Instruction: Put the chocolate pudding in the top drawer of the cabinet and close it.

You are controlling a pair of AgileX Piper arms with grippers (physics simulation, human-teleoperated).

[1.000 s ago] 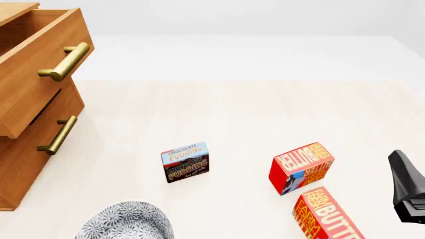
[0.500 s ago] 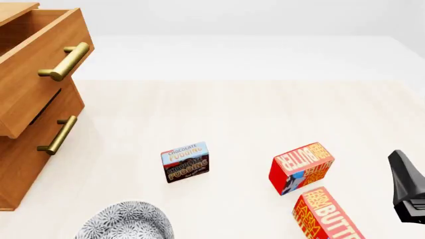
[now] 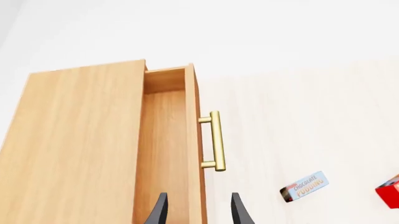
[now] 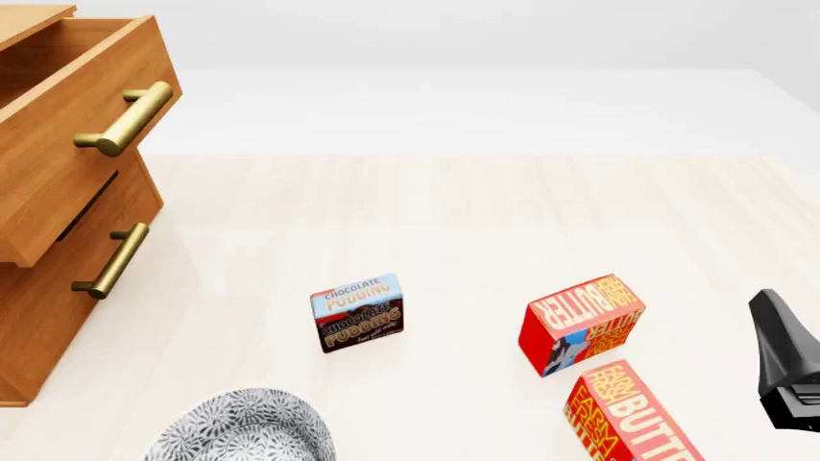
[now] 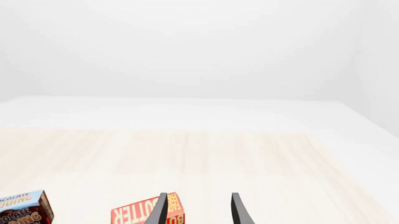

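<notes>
The chocolate pudding (image 4: 357, 313) stands on the table, front of centre; it also shows in the left wrist view (image 3: 303, 186) and the right wrist view (image 5: 24, 208). The cabinet (image 4: 38, 317) is at the far left. Its top drawer (image 4: 77, 144) is pulled partly out, with its brass handle (image 4: 125, 120) free. From above, the left wrist view shows the open drawer (image 3: 165, 149). My left gripper (image 3: 198, 212) is open and empty above the drawer's front edge. My right gripper (image 5: 198, 212) is open and empty at the right, over a butter box.
Two red-and-yellow butter boxes (image 4: 581, 324) (image 4: 628, 415) lie right of the pudding. A patterned grey bowl (image 4: 244, 427) sits at the front left. The lower drawer's handle (image 4: 111, 261) is below the open drawer. My right arm's black end (image 4: 784, 365) shows at the right edge.
</notes>
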